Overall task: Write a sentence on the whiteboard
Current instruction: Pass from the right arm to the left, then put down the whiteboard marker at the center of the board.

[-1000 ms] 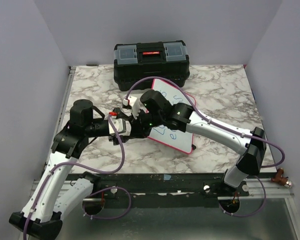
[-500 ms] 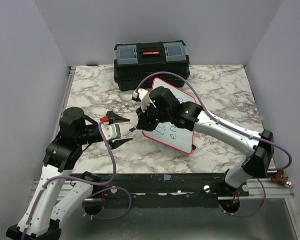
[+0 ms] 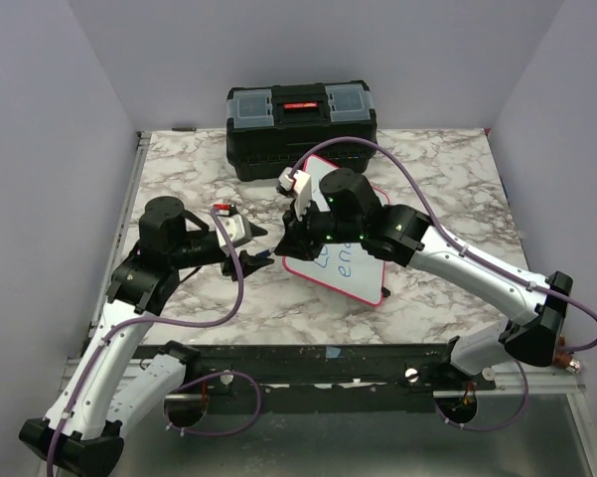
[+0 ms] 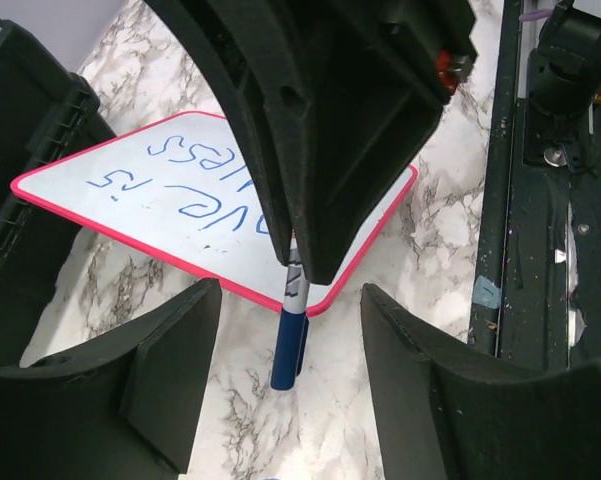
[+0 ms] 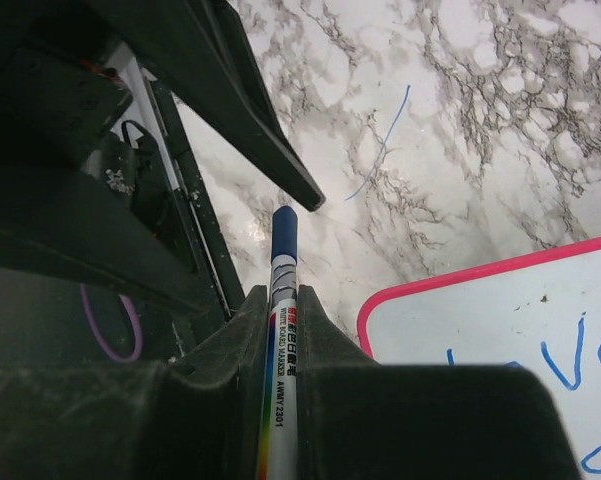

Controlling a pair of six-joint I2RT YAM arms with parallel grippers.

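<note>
While the left pincer (image 3: 253, 248) gapes, the down-tilted right pincer (image 3: 296, 238) clamps a marker (image 5: 282, 300).

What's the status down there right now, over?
Right pincer shut on marker, just off whiteboard edge. Left pincer open, empty, facing marker. Blue writing on whiteboard. Toolbox behind, not blocking.

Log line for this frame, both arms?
right jaws: shut on marker | left jaws: open, facing marker's blue end | whiteboard: on table, blue writing on it
</note>
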